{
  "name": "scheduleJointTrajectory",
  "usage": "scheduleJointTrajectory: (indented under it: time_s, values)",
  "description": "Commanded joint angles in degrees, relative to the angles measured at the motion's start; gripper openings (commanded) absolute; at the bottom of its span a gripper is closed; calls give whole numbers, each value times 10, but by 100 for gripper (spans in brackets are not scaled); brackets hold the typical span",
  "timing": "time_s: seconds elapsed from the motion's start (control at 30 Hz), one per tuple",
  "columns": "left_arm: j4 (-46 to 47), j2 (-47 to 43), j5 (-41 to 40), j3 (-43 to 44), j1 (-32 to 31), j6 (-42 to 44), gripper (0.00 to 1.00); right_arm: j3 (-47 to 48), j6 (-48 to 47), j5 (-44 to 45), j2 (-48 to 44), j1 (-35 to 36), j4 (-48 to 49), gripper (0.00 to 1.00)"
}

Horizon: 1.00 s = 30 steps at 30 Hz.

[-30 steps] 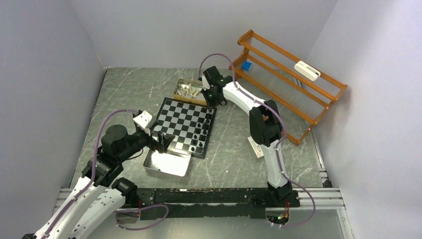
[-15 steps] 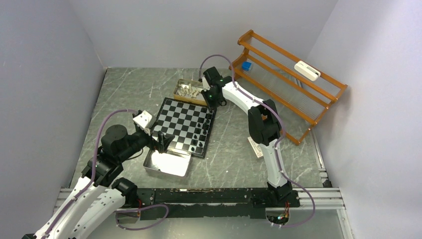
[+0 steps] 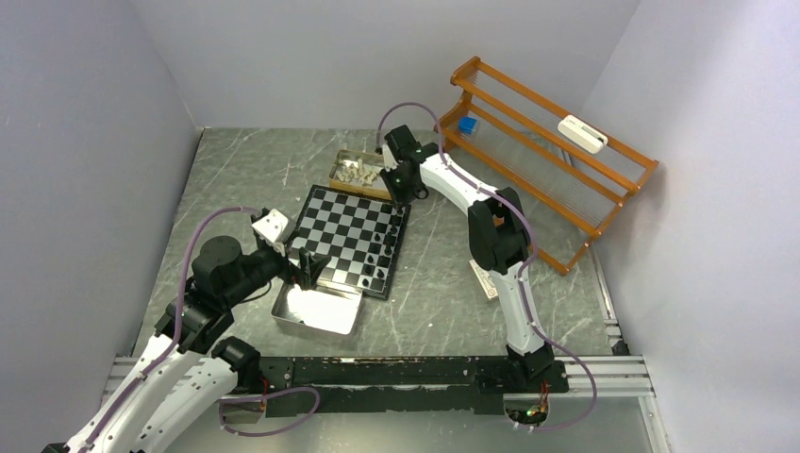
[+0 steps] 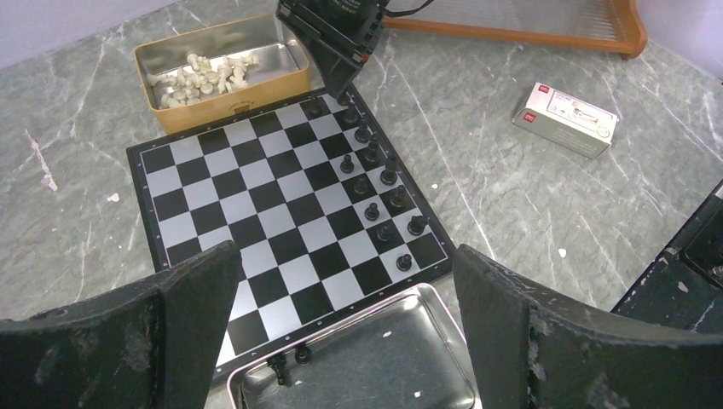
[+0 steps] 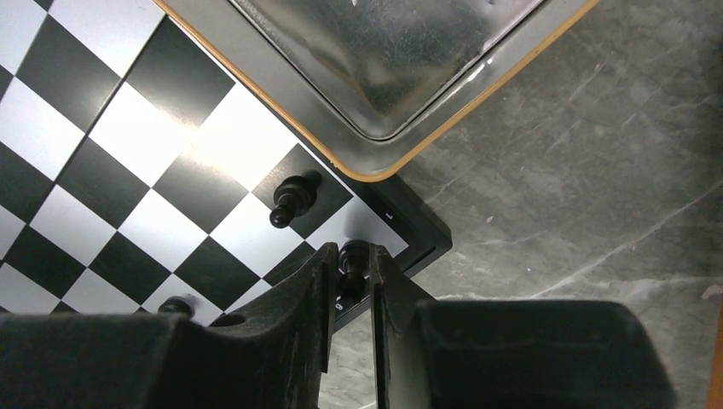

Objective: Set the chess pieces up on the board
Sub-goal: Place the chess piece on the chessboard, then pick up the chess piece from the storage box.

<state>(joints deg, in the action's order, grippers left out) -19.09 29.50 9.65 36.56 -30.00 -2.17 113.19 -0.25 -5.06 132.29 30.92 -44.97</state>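
The board (image 3: 344, 231) lies mid-table, with black chess pieces (image 4: 375, 183) lined in two rows along its right side. My right gripper (image 5: 350, 261) hangs over the board's (image 5: 128, 170) far right corner, jaws narrowly apart around a black piece (image 5: 354, 252) standing upright on the corner square. Another black piece (image 5: 290, 198) stands one square away. My left gripper (image 4: 345, 251) hovers wide open and empty over the silver tray (image 4: 401, 366), where two black pieces (image 4: 290, 354) lie. Cream-white pieces (image 4: 200, 77) fill a gold tin (image 4: 247, 92).
An orange rack (image 3: 547, 151) leans at the back right with a white device (image 3: 580, 132) and a blue item (image 3: 466, 124). A small white box (image 4: 564, 119) lies right of the board.
My right gripper's jaws have parted slightly around the black piece at the board's corner. The left arm has not moved.
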Motion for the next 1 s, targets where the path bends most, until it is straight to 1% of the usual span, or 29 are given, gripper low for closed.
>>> scheduleJointTrajectory:
  time_s: [0.0,0.37,0.43,0.5,0.6,0.67,0.7,0.83,0.97]
  values:
    - [7,0,-4,2,7,9,98,22,2,-6,12,-5,-7,24]
    - [9,5,0,1,10,9,98,41,2,-6,19,-6,-13,23]
    - [9,6,-6,0,11,5,98,51,6,-2,19,-7,-16,26]
    - [13,9,-30,-3,11,-14,98,64,20,7,18,-6,-19,32]
    - [16,21,-102,-3,11,-71,98,83,27,7,10,-9,-26,39]
    - [-8,41,-159,7,11,-138,98,82,32,12,-5,-10,-20,43]
    - [-21,54,-174,13,11,-156,99,78,35,12,-14,-11,-17,45]
    - [-78,131,-155,54,11,-168,97,36,50,3,-65,-12,11,47]
    - [-114,214,-159,72,11,-177,97,-57,62,-16,-142,-12,66,50]
